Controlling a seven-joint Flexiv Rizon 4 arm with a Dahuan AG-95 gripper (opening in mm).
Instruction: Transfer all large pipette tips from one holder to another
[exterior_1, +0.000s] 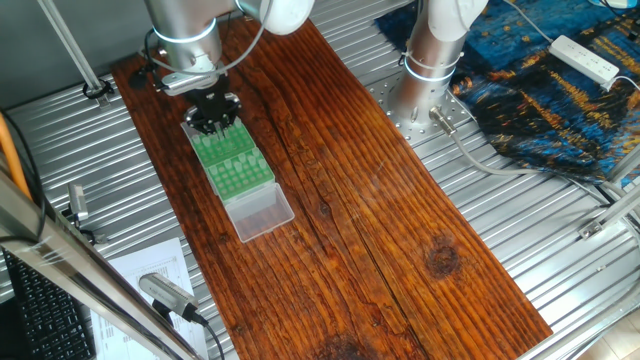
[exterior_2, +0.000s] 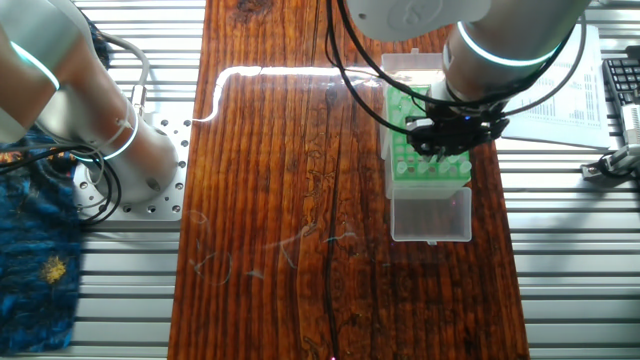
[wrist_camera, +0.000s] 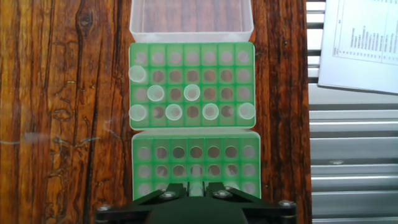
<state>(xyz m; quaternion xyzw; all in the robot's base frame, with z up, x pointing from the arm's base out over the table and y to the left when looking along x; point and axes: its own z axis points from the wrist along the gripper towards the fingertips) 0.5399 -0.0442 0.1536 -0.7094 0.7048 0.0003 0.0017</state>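
Note:
Two green holders lie end to end on the wooden board. The far holder (wrist_camera: 165, 65) carries several large pipette tips (wrist_camera: 173, 112), whitish round tops scattered over its nearer rows. The near holder (wrist_camera: 187, 142) shows only empty holes. My gripper (wrist_camera: 196, 186) hangs low over the near holder's closest row. Its black fingers (wrist_camera: 176, 188) stand close together, with a narrow pale tip pinched between them. From the fixed views the gripper (exterior_1: 213, 122) (exterior_2: 437, 145) sits right on top of the green holders (exterior_1: 235, 160) (exterior_2: 410, 165), covering one end.
A clear plastic lid (wrist_camera: 191, 18) adjoins the far holder's end. Printed paper (wrist_camera: 360, 43) lies on the ribbed metal table beside the board. The arm's base (exterior_1: 430, 60), a blue cloth (exterior_1: 560, 90) and a power strip (exterior_1: 585, 58) are across the board.

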